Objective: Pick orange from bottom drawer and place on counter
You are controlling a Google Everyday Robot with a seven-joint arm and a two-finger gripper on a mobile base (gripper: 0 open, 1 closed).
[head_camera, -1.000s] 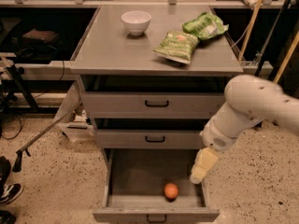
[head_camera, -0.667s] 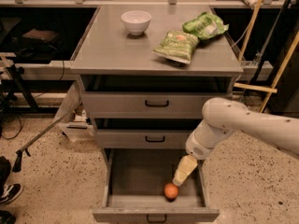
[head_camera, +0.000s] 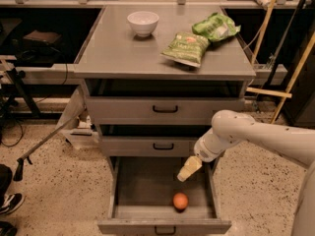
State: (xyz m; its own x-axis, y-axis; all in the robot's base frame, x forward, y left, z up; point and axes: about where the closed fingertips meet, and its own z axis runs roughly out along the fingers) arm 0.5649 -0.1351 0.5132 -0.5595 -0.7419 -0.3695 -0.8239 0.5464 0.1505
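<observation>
The bottom drawer (head_camera: 142, 186) stands pulled out at the lower centre of the frame. The orange (head_camera: 180, 200) lies on its floor near the front, right of middle. The tool (head_camera: 188, 167) hangs over the open drawer, just above and slightly right of the orange in the frame and apart from it. It has hold of nothing that shows, and I cannot tell how far open it is. Its white arm (head_camera: 256, 136) reaches in from the right edge. In the upper half, the grey bench (head_camera: 128, 53) carries a white bowl (head_camera: 142, 22) and two green crisp bags (head_camera: 188, 48).
</observation>
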